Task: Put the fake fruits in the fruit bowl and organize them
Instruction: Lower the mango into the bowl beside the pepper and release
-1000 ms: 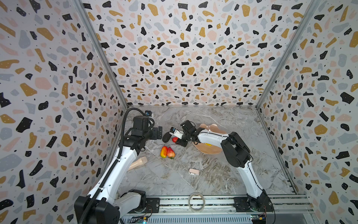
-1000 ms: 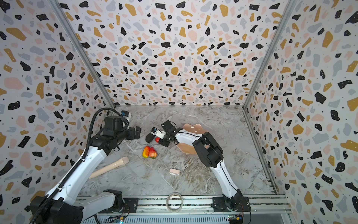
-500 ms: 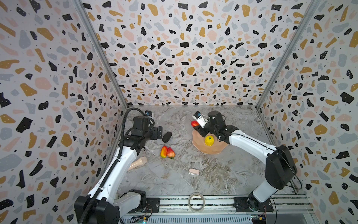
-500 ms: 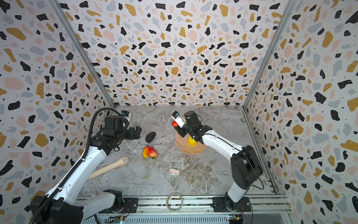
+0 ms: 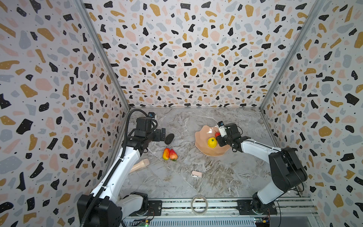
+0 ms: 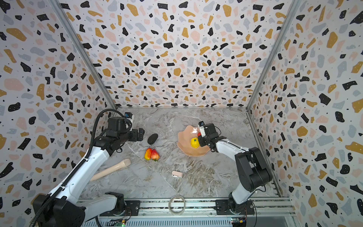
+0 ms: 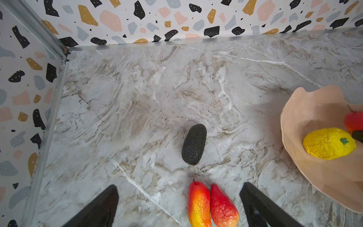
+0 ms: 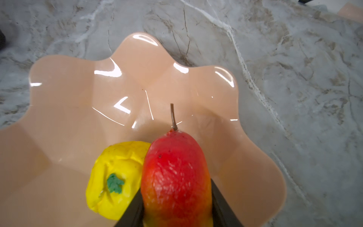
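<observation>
Currently the right gripper holds the held mango over the fruit bowl, jaws narrow against its sides and stem pointing away from the wrist. The yellow citrus lies in the bowl just beside it.

3 fruits lie on the marble table outside the bowl. The black oval is nearest the left gripper, whose jaws stand wide with nothing between them. The loose mango and the strawberry touch side by side. Only open marble separates them from the bowl.

A long beige stick lies by the left arm, a pink clip sits alone nearer the front, and a tape ring rests on the rail.

0.5 s earlier the right gripper carried the mango over the bowl's far-left rim; now it is further in, next to the citrus. 1 s earlier it reached across beside the black oval. The left arm, the bowl and the 3 loose fruits have not shifted.

In both top views the right wrist covers most of the held mango, leaving a red patch. Whether it touches the bowl's floor cannot be told. The left wrist view cuts off the loose mango, the strawberry and the bowl at its edges.
</observation>
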Tool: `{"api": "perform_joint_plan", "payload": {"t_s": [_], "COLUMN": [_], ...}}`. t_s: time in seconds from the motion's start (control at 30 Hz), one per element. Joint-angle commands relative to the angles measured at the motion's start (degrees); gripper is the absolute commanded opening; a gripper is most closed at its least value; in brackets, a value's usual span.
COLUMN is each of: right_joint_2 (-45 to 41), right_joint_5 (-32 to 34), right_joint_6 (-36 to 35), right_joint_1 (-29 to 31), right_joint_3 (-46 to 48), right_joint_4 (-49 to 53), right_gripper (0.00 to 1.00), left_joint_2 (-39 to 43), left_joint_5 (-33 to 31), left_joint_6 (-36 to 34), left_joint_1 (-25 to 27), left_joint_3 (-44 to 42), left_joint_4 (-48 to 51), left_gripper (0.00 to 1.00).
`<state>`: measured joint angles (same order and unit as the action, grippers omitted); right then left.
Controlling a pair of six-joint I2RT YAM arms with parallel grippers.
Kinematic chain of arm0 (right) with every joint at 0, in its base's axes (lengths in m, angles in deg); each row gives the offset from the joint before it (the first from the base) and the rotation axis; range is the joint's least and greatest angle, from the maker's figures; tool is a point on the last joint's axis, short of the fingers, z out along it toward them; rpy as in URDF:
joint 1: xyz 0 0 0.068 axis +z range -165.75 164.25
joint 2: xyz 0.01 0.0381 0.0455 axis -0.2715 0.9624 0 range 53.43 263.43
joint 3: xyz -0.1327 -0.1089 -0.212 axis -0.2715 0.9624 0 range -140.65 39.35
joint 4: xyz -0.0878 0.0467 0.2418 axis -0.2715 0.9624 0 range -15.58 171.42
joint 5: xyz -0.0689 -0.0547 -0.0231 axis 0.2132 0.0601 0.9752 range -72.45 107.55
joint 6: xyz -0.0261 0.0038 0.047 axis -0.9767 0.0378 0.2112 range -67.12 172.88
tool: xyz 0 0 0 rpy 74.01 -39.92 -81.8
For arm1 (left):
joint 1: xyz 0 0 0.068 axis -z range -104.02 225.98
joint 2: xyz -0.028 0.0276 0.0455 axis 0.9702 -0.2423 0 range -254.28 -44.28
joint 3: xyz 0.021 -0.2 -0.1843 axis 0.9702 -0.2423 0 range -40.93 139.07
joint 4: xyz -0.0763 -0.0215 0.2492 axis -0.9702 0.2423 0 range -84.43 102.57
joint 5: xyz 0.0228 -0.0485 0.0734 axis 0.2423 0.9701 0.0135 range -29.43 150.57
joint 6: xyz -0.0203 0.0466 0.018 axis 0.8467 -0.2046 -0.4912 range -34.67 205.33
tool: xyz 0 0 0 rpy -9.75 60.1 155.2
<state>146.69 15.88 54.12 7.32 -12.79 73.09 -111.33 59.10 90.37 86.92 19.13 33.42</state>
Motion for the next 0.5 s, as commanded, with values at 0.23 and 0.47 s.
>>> {"api": "perform_joint_plan", "payload": {"t_s": [0.23,0.47], "right_joint_2": [0.35,1.19], "right_joint_5": [0.19,0.44], "right_joint_6": [1.35,1.18], "right_joint_1": [-0.56,-0.53], "right_joint_3": [1.16,1.16], "right_joint_4": [-3.16,-3.31], "right_gripper": [0.36,0.47], "left_joint_2": [0.08,-0.19], "left_joint_5": [1.33,1.69], "left_joint_6": [-0.15,0.00], "left_joint_1": [0.21,0.57], "left_joint_3": [1.35,1.64], "left_joint_4": [-1.38,-1.79], "left_gripper": [0.99,0.99]}}
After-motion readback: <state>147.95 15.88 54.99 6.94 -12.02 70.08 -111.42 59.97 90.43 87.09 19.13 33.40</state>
